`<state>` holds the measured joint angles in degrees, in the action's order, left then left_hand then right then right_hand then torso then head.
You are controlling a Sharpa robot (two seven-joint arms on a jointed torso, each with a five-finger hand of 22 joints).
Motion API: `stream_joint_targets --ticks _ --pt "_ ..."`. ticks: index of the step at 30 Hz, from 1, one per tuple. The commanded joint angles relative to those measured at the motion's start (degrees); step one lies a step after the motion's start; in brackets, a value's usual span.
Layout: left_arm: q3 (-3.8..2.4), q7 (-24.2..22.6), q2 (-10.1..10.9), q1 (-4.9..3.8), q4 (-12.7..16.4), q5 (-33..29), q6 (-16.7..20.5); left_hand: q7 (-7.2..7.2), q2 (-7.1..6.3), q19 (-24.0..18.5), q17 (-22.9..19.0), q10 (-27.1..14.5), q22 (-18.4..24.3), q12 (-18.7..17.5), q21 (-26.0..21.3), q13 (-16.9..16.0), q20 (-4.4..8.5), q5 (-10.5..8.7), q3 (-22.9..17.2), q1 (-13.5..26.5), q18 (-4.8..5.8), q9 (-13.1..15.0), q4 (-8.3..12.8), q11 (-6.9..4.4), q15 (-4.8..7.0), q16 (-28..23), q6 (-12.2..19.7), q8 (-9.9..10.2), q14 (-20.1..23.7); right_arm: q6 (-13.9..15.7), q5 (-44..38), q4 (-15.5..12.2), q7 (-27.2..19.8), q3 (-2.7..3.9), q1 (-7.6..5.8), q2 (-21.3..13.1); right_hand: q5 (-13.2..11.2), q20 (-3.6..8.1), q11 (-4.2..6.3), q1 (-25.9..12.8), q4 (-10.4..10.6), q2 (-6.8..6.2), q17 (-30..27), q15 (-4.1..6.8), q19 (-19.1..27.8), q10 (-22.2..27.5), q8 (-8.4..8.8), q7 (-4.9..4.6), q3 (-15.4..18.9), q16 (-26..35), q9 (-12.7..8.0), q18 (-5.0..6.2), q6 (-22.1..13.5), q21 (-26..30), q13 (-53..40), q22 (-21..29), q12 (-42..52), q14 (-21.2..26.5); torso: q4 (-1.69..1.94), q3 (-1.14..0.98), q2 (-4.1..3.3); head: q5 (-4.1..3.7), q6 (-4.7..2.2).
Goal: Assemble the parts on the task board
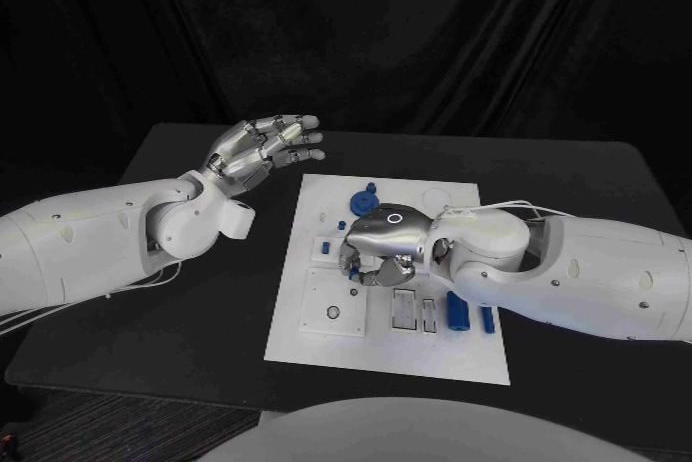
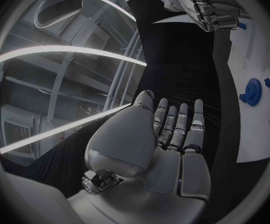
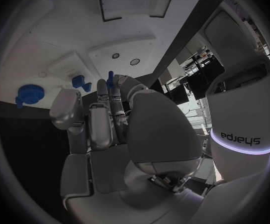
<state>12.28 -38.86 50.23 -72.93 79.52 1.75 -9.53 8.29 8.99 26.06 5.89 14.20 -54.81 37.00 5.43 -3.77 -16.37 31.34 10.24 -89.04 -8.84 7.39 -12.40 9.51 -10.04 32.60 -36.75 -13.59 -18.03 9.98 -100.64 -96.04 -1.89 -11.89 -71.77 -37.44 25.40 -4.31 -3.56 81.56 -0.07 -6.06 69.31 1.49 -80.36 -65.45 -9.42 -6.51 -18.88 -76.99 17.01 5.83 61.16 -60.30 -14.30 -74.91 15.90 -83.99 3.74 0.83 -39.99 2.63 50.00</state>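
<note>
The white task board (image 1: pixel 433 354) lies in the middle of the table. My right hand (image 1: pixel 382 250) hangs over its centre, fingers pointing down at the plate. In the right wrist view a small blue part (image 3: pixel 110 76) peeks out just past the fingertips (image 3: pixel 101 92); whether it is held I cannot tell. A blue gear (image 1: pixel 364 200) (image 3: pixel 28 93) and a small blue piece (image 1: pixel 372 187) (image 3: pixel 80 81) lie at the board's far end. My left hand (image 1: pixel 267 142) (image 2: pixel 172 139) is raised off the board's far left corner, fingers straight and apart, holding nothing.
Two blue cylinders (image 1: pixel 456 310) (image 1: pixel 488 319) lie on the board beside my right forearm, and another small blue piece (image 1: pixel 326 247) sits left of that hand. A white block (image 1: pixel 335 302) occupies the board's near left, with slots to the right of it. Black table surrounds the board.
</note>
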Motion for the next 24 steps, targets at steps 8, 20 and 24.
stream_joint_targets --ticks 8,20,24 --pt "-0.06 -6.65 -0.31 0.08 -0.12 0.08 -0.85 0.27 0.0 0.28 -0.07 -0.47 0.08 0.24 -0.3 0.06 -0.02 0.11 -0.05 -0.56 -0.56 -0.1 0.33 0.06 -0.58 0.2 0.01 -0.24 0.0 -2.84 -0.94 0.52 1.16 0.02 0.77 0.33 -0.47 0.07 0.83 0.62 -0.11 -0.03 -0.24 0.21 -0.14 -1.18 0.62 -0.18 -0.41 0.29 -0.27 -0.27 0.03 0.46 0.21 -7.72 -0.47 -1.26 -0.02 0.02 0.04 0.06 0.0" --pt "-0.06 -6.47 -0.56 0.09 -0.29 0.08 -1.06 0.29 0.05 0.29 -0.09 -0.49 0.09 0.25 -0.31 0.05 -0.02 0.11 -0.12 -0.6 -0.55 -0.11 0.36 0.08 -0.57 0.22 0.01 -0.25 0.01 -4.2 -0.95 0.6 1.52 0.02 1.41 0.58 -0.51 0.06 0.78 0.77 -0.22 -0.08 -0.32 0.18 -0.08 -1.23 0.86 -0.23 -0.48 0.37 -0.45 -0.24 -0.08 0.63 0.35 -7.68 -0.7 -1.23 0.03 0.02 0.05 0.0 0.0" --pt "-0.06 -6.39 -0.61 0.09 -0.36 0.08 -1.14 0.29 0.05 0.29 -0.09 -0.49 0.09 0.25 -0.31 0.05 -0.02 0.11 -0.12 -0.6 -0.55 -0.11 0.36 0.08 -0.57 0.22 0.01 -0.25 0.01 -4.43 -0.95 0.51 1.6 0.02 1.59 0.51 -0.5 0.05 0.75 0.8 -0.25 -0.1 -0.41 0.16 -0.05 -1.21 0.95 -0.26 -0.51 0.43 -0.52 -0.23 -0.12 0.71 0.4 -7.66 -0.8 -1.2 0.03 0.02 0.06 0.1 0.0"
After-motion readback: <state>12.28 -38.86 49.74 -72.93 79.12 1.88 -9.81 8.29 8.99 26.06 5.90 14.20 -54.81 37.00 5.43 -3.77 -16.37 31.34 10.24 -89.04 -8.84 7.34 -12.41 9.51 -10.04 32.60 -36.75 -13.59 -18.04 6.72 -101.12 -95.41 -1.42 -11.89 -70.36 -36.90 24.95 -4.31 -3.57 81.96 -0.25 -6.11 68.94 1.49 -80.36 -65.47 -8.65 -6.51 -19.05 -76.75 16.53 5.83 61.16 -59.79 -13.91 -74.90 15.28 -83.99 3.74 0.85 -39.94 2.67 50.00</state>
